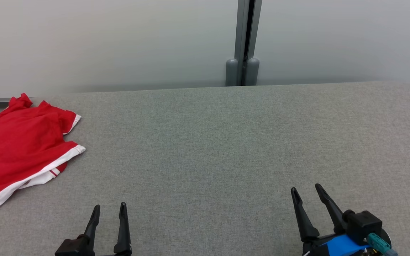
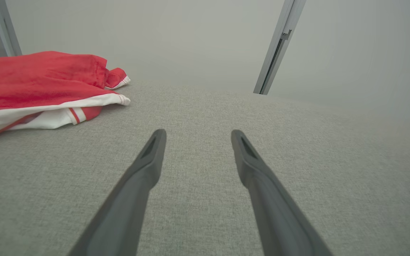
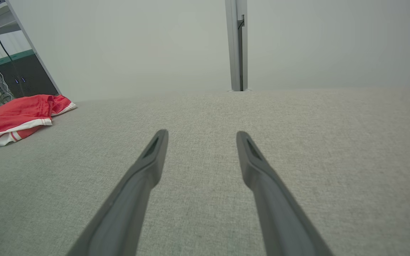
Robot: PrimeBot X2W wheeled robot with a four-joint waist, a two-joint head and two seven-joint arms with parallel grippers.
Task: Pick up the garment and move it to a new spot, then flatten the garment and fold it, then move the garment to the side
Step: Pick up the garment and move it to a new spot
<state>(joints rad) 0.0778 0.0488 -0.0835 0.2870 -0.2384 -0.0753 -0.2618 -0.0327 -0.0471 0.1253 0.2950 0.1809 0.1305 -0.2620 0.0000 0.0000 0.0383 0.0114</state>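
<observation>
The red garment (image 1: pixel 20 142), trimmed with white bands at hem and sleeve, lies in a loose, partly doubled-over heap at the far left of the grey fabric-covered worktop (image 1: pixel 205 142); its left part runs past the edge of the head view; a sleeve with a white cuff points right, toward the middle of the worktop; on the near side a white strip with thin red stripes peeks out from under the top layer. The left pincer (image 1: pixel 110 205) sits at the near edge, left of centre; its two dark fingers are spread apart and hold nothing; bare cloth shows between them, and the garment lies to its left and farther off, near but not touching. The right pincer (image 1: pixel 305 187) sits at the near right, well apart from the garment; its fingers too are splayed and empty, with bare worktop between them. Behind the worktop stands a pale wall (image 1: pixel 119 42), split by a grey upright post (image 1: pixel 246 42); in the right wrist view a shelf with dark cables (image 3: pixel 2 71) shows beyond the garment at the far left.
</observation>
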